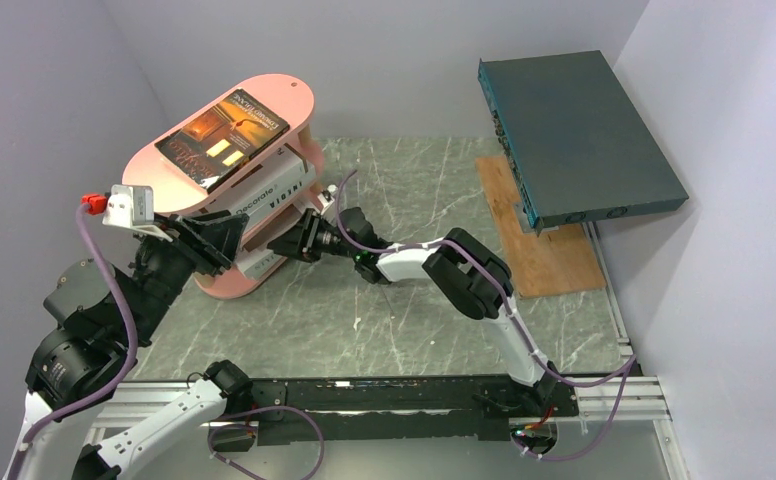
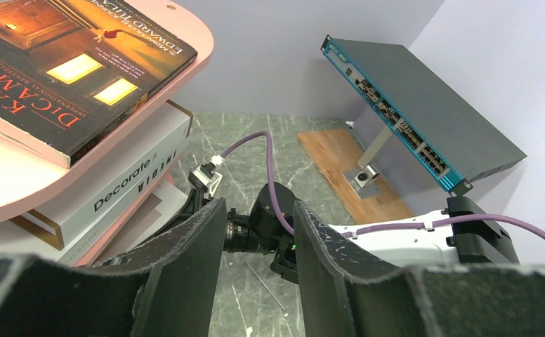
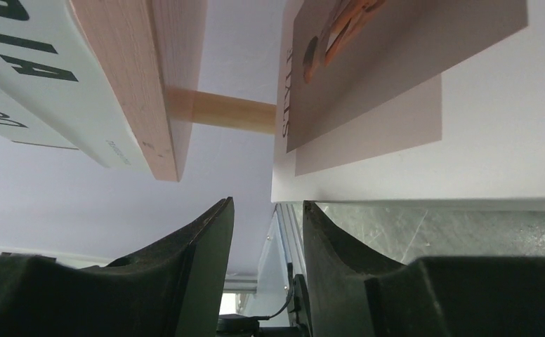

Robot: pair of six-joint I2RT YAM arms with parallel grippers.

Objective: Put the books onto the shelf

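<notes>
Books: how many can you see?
4, if the mid-tier stack is two: orange-brown book on the shelf top tier; Decorate book and second white book on the middle tier; lowest white book on the bottom tier. Others may be hidden.

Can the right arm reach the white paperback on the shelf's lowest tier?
Probably yes: the right tool, open, sits at the bottom gap of the salmon-pink tiered shelf, the white photo-cover paperback right ahead, nothing between.
</notes>
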